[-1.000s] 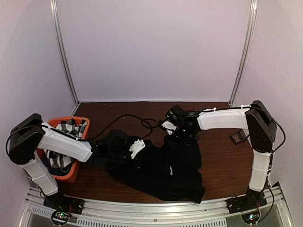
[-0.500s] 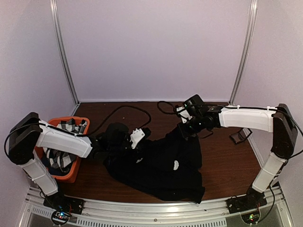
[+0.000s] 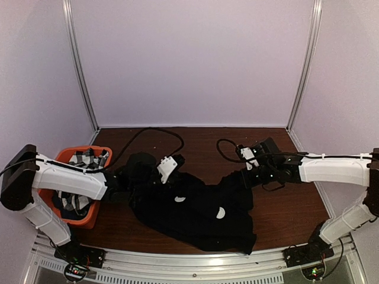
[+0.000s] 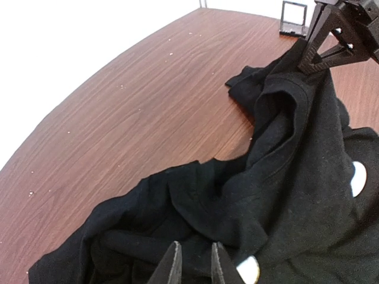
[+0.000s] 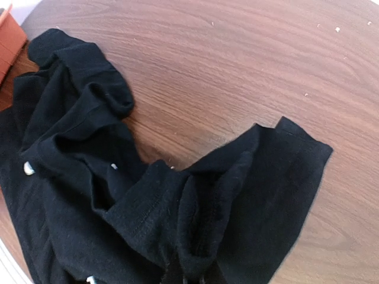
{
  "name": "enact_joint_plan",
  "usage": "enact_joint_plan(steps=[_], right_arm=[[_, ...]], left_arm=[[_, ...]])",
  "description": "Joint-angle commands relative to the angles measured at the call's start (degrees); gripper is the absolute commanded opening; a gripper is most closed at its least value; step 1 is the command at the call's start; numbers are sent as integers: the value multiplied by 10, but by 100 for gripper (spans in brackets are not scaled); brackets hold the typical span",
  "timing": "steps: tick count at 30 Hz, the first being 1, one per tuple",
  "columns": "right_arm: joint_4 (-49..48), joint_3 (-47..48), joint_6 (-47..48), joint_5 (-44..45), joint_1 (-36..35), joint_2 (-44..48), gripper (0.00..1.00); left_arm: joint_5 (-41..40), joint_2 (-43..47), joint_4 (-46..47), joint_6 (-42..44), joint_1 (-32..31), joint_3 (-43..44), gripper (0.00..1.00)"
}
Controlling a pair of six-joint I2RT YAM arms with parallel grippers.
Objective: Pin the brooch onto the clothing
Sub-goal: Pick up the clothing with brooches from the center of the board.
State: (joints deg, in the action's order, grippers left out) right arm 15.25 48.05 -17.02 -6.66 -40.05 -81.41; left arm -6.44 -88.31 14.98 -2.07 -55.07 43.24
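Observation:
The clothing (image 3: 201, 220) is a black T-shirt lying rumpled on the brown table, with small pale spots (image 3: 220, 213) on it. My right gripper (image 3: 246, 176) is shut on a bunched edge of the shirt at its far right. The right wrist view shows that fold (image 5: 204, 236) running into the gripper (image 5: 190, 279). The left wrist view shows the same pinch (image 4: 305, 62) from across the shirt (image 4: 284, 195). My left gripper (image 3: 175, 161) is over the shirt's far left part. Its fingertips (image 4: 177, 244) stand a narrow gap apart above the cloth. The brooch is not visible in any view.
An orange basket (image 3: 90, 220) with black-and-white checked cloth (image 3: 86, 160) stands at the left edge. Black cables (image 3: 159, 137) loop over the far table. A small black stand (image 3: 299, 170) sits near the right edge, also seen from the left wrist (image 4: 294, 18).
My right gripper shut on the shirt's edge and swung to the right, drawing the cloth out. My left gripper shifted slightly away from me and its jaws parted a little.

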Motion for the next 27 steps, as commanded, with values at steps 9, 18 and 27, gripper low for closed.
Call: enact_joint_plan(steps=[9,18,27], right_arm=[[18,-62,-69,80,-78,36,9],[65,-85,-103,120,-125,69,14],[177,-20,-85,171,-134,117,41]], left_arm=[[88,4,39,-16,-22,-12,40],[136,-84,28,14,-13,56,57],[199,-129,-14,15,24,117,60]])
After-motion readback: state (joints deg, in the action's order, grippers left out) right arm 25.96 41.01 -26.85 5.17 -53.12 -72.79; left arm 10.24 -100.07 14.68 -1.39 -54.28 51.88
